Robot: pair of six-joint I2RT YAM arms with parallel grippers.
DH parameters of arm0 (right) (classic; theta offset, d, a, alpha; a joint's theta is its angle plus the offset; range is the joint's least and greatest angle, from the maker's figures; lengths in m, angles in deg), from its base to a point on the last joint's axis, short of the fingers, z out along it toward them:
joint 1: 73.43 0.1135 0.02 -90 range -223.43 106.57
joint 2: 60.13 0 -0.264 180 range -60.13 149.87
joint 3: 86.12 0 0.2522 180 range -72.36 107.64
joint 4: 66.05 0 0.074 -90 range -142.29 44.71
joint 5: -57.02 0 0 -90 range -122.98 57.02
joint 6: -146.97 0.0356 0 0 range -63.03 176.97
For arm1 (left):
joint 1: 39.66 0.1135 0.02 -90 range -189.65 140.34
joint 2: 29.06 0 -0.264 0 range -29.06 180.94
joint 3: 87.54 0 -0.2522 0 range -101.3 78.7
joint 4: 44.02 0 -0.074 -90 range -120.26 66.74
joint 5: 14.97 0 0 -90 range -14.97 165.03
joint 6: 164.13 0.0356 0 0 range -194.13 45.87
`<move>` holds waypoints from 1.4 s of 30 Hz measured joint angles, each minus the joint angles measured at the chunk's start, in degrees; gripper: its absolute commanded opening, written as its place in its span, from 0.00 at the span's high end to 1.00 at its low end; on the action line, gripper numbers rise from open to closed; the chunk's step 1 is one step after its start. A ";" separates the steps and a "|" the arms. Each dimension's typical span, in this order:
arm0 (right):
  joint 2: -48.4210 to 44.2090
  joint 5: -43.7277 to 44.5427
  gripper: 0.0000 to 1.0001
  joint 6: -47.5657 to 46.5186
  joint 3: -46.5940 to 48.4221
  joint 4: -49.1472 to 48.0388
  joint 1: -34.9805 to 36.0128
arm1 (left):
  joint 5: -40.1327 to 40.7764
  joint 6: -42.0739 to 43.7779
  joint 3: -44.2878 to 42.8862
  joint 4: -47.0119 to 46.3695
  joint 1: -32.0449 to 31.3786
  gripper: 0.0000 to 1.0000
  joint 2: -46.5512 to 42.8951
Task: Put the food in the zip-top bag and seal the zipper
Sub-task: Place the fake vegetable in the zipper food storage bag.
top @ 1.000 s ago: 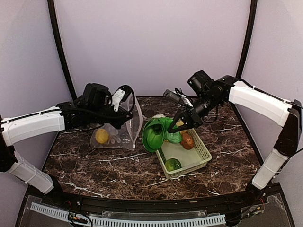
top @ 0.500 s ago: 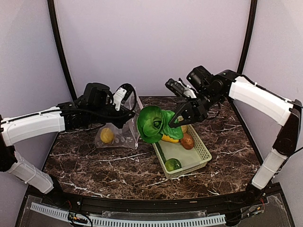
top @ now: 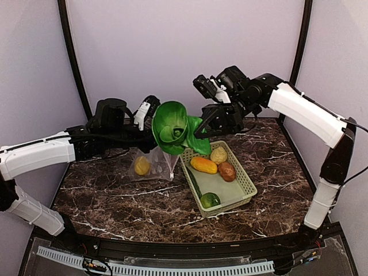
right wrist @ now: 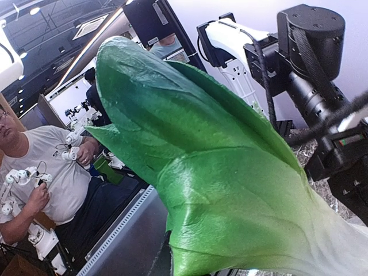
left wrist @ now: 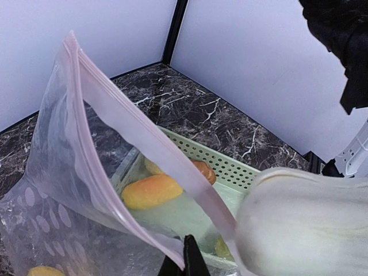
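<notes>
Bok choy (top: 172,131) hangs in the air, clamped in the right gripper (top: 202,130), whose fingers are pinched tight on its green leaves. The green leaves point upward. It sits above the gap between the bag (top: 150,167) and the basket (top: 244,184), clear of the table (top: 115,201).

The left gripper (left wrist: 185,261) has its fingers closed on the bag's edge and holds that side up, while the bag's bottom rests on the table. The mouth gapes open, with the pink zipper (left wrist: 132,144) unsealed. In the left wrist view the bok choy's white stem is just beside the mouth.

A lemon (top: 141,166) lies inside the bag. In the basket lie an orange piece (top: 203,165), a beige round one (top: 218,154), a potato (top: 227,171) and a green piece (top: 210,200).
</notes>
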 measured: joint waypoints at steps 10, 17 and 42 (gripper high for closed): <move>5.66 -0.61 1.00 2.69 0.22 -7.21 0.20 | -5.66 -2.82 -0.17 0.31 0.00 0.99 -6.23; 8.04 -0.74 1.00 2.67 0.22 -8.33 0.20 | -6.03 -3.45 -0.17 1.29 0.00 0.99 -7.37; 7.56 -1.14 0.99 10.01 4.70 -16.15 4.74 | -4.52 4.50 2.23 5.09 0.00 0.99 -12.70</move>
